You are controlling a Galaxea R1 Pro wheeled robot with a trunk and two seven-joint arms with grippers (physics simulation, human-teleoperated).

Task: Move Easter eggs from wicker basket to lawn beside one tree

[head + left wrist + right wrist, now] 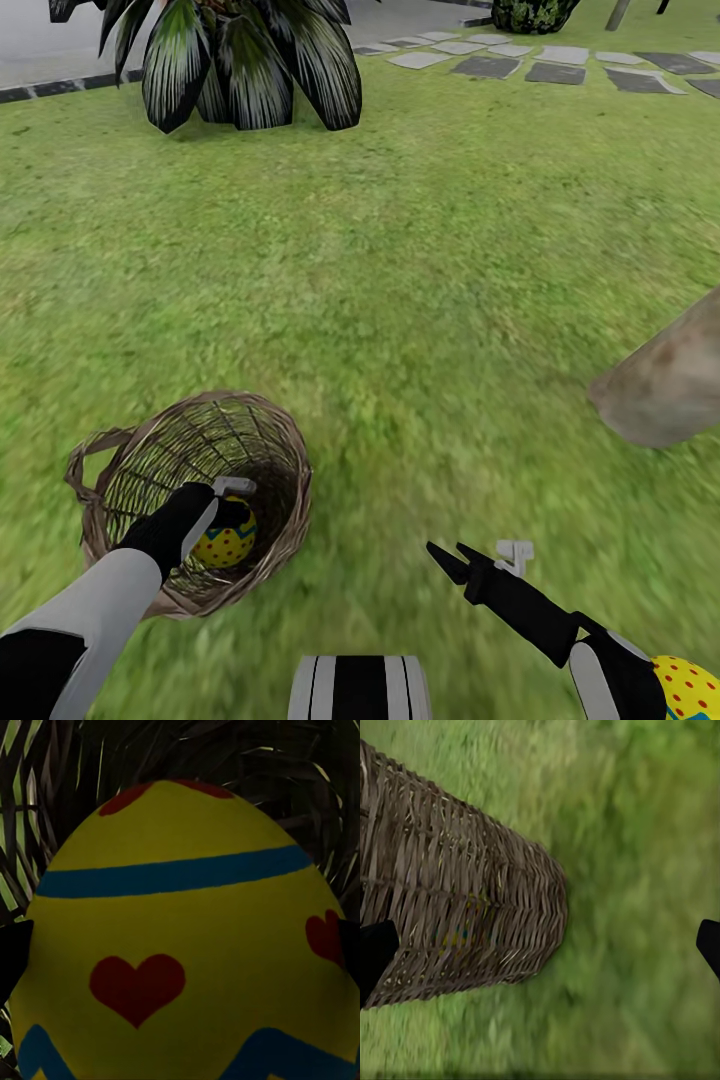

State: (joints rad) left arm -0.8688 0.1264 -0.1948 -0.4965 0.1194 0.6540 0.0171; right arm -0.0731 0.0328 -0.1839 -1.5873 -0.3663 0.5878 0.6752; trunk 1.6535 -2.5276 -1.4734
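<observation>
An Easter egg (226,543) is seen inside the wicker basket (270,430), at seven o'clock on the lawn (420,280). It is bracketed by the spread left hand (225,500); contact cannot be confirmed. The right hand (452,560) is held spread over grass. The smooth, rounded shell is judged slippery and best gripped across its widest girth.

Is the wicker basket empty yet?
No. One egg lies inside the wicker basket, with the left gripper around it.

Garden: lawn (430,250), paving slabs (560,60), palm (250,60)
</observation>
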